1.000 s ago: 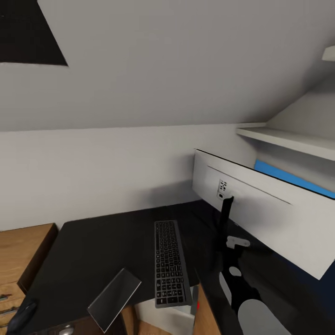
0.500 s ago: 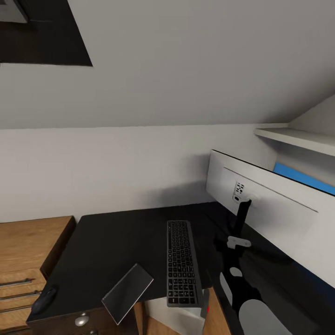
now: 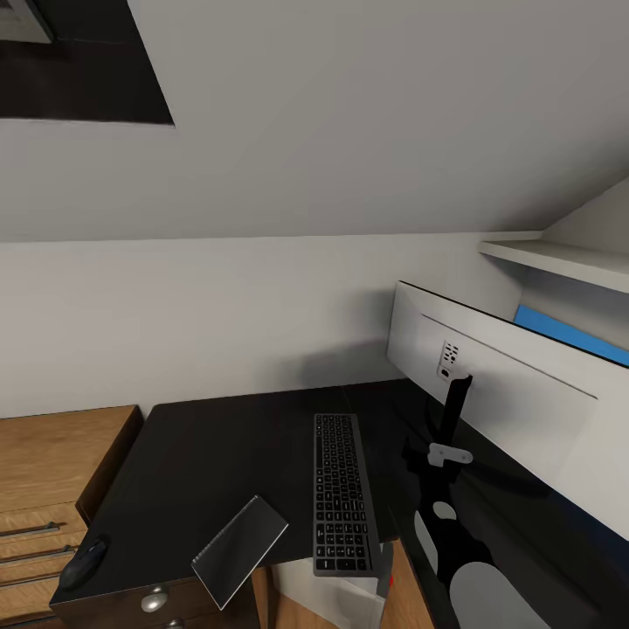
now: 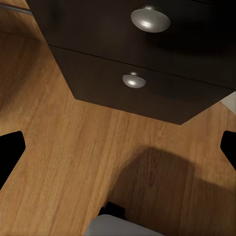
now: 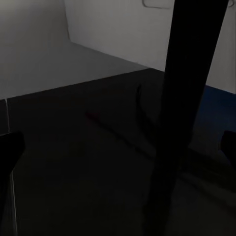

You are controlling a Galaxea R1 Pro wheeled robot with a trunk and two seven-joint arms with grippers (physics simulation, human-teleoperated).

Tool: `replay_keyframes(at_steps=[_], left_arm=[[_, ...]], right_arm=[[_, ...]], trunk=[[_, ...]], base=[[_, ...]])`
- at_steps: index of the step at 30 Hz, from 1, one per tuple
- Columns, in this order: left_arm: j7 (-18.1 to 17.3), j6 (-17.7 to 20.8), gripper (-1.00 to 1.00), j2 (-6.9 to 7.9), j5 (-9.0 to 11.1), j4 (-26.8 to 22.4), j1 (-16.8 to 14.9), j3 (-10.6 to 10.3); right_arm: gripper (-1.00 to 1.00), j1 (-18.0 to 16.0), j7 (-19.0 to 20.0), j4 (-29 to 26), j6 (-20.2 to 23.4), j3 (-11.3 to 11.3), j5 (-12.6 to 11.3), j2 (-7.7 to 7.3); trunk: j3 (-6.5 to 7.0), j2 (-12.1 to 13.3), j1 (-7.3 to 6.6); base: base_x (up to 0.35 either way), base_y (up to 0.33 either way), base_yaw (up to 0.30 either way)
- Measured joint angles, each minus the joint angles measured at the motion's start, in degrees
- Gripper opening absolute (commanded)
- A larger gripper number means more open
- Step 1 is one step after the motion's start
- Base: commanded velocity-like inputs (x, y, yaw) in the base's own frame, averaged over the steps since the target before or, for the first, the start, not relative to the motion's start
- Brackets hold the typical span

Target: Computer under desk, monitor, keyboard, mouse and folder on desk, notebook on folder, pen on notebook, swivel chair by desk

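From my head camera, going left to right: the wooden drawer chest [image 3: 39, 489] sits just beside the desk [image 3: 218, 445]. The mouse [image 3: 83, 561] lies near the desk's left front corner, and a thin grey rectangular pad, the notebook [image 3: 240, 550], rests at an angle at the front edge, overhanging it a little. The keyboard [image 3: 343, 494] lies lengthwise toward the wall, its near end also past the edge, above the white computer [image 3: 336, 598] below. Right of it, the monitor [image 3: 515, 406] stands on its black stand, pale back toward me, with a blue wall panel [image 3: 568, 334] behind it.

Compared with half a second ago the view has hardly changed and nothing on the desk has moved; a second ago everything sat further left in frame, so my camera swung, not the objects.

The left pincer [image 4: 118, 152] looks down at wood floor [image 4: 64, 162] and desk drawers with silver knobs [image 4: 150, 18]; its fingers are spread apart. The right pincer [image 5: 118, 147] is likewise apart, facing the monitor's stand [image 5: 184, 108].
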Motion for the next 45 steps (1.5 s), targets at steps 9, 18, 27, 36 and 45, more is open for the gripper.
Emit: replay_keyframes(at_steps=[9, 18, 27, 36, 45], left_arm=[[0.0, 0.0, 1.00, -0.06, 0.0, 0.1, 0.0, -0.1], [0.0, 0.1, 1.00, -0.09, 0.0, 0.1, 0.0, -0.2], [0.5, 0.5, 1.00, -0.21, 0.0, 0.1, 0.0, -0.2], [0.3, 0.8, 1.00, -0.26, 0.0, 0.1, 0.0, -0.3], [0.2, 0.7, 1.00, 0.18, -0.3, 0.8, 0.0, -0.4]], right_arm=[[1.00, 0.0, 0.0, -0.1, 0.0, 0.0, 0.0, -0.02], [1.00, 0.0, 0.0, -0.1, 0.0, 0.0, 0.0, -0.03], [1.00, 0.0, 0.0, 0.0, 0.0, -0.1, -0.2, -3.02], [1.00, 0.0, -0.1, 0.0, 0.0, -0.2, -0.3, -3.26], [1.00, 0.0, -1.7, 0.0, 0.2, -0.2, -0.3, -3.32]], trunk=[[0.00, 0.0, 0.00], [0.00, 0.0, 0.00], [-1.25, -2.8, 1.53], [-1.80, -4.0, 2.20], [-1.80, -4.0, 2.20]], base=[[0.000, 0.000, 0.000], [0.000, 0.000, 0.000], [0.000, 0.000, 0.000], [0.000, 0.000, 0.000], [0.000, 0.000, 0.000]])
